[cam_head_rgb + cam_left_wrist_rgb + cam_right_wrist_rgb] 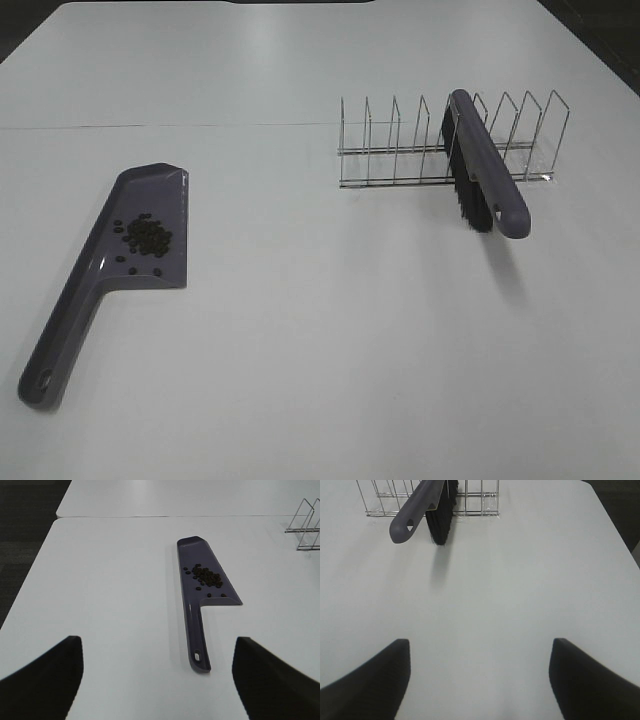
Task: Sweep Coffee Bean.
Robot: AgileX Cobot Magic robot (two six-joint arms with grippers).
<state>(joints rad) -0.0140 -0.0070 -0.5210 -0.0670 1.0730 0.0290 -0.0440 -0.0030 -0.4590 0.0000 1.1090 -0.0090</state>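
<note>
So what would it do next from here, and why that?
Probably nothing more than keep both arms back. The beans already lie in the dustpan, with none that I can see loose on the table, and the brush sits in the wire rack. Both grippers, left and right, are open and empty.

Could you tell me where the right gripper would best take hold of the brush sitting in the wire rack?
Probably by the handle, the bare end that sticks out of the rack toward the robot and hangs clear of the table. The brush rests on edge, bristles down, so come from the front with the open right gripper closing across the handle's flat sides, behind the bristles.
</note>
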